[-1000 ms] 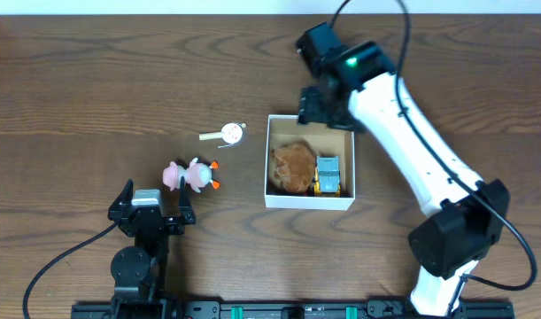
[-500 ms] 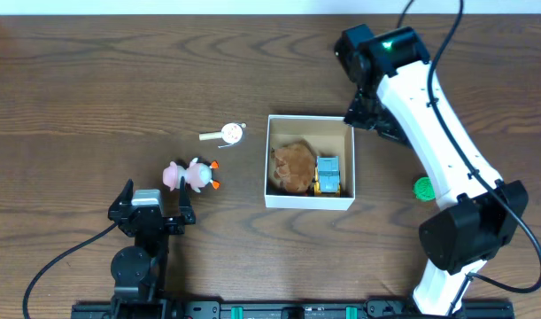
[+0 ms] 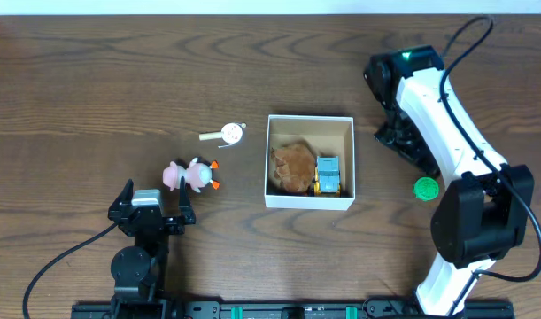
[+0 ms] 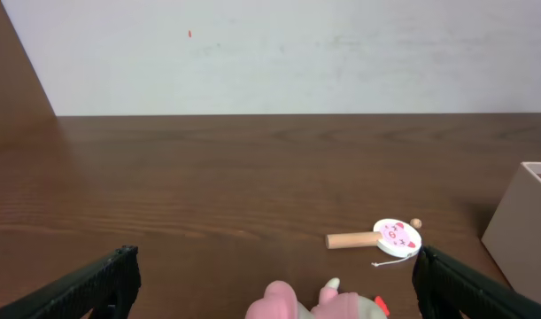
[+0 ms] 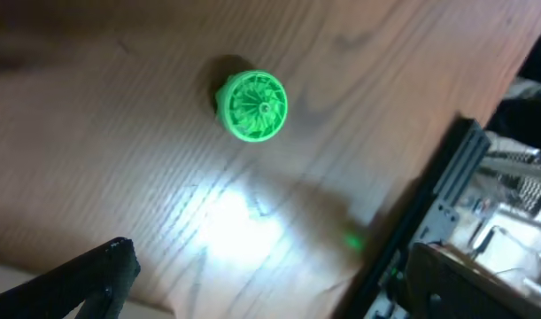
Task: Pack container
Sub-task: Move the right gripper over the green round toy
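The container (image 3: pixel 309 201), a square white box with a brown inside, sits mid-table and holds a brown plush (image 3: pixel 292 167) and a yellow-and-blue toy car (image 3: pixel 328 175). My right gripper (image 3: pixel 410 146) hangs open and empty to the right of the container, just above a green ribbed round toy (image 3: pixel 425 188). In the right wrist view that green toy (image 5: pixel 252 106) lies ahead of the open right gripper (image 5: pixel 270 292). My left gripper (image 3: pixel 155 191) rests open near the front edge, just in front of a pink toy (image 3: pixel 189 175). The left wrist view has the pink toy (image 4: pixel 314 303) low between the left gripper's (image 4: pixel 274 266) spread fingers.
A white disc with a wooden handle (image 3: pixel 224 134) lies left of the container, and the left wrist view has this disc (image 4: pixel 390 237) ahead to the right. The container's wall (image 4: pixel 522 221) shows at that view's right edge. Black rails and cables run along the table's front edge.
My right arm has swung from over the container's far edge to its right side, toward the green toy, and its jaws have opened wider. The left arm has not moved.
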Controlling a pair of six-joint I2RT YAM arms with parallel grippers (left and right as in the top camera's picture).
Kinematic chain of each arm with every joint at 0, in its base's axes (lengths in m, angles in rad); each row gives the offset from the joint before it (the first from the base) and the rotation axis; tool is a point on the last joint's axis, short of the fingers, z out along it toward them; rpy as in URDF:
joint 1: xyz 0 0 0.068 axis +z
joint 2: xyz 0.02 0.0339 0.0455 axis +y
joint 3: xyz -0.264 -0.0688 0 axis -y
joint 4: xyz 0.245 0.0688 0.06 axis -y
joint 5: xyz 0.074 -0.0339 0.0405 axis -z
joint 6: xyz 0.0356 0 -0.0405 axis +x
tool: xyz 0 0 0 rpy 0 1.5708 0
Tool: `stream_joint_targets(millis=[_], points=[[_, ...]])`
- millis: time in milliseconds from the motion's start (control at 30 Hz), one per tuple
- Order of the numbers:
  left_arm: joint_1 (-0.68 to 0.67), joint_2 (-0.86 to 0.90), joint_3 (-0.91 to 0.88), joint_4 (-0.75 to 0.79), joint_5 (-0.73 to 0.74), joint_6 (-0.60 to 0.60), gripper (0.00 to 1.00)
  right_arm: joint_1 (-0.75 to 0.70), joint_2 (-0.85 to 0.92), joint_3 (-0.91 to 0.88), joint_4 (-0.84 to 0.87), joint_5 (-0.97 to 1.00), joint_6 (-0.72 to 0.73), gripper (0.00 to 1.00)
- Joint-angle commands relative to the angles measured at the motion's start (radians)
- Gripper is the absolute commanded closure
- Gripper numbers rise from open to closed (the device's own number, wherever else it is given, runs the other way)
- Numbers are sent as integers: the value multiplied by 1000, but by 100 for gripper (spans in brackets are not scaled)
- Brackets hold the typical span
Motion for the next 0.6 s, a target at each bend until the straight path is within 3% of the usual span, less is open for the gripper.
stream_joint_targets(millis=[0, 200, 567], points=[[5, -1, -34, -15, 4, 6, 2, -29, -17, -59, 35, -26, 54, 1], [5, -1, -34, -15, 4, 6, 2, -69, -17, -140, 122, -50, 54, 1], [5, -1, -34, -15, 4, 6, 2, -116, -18, -174, 119, 29, 44, 1]])
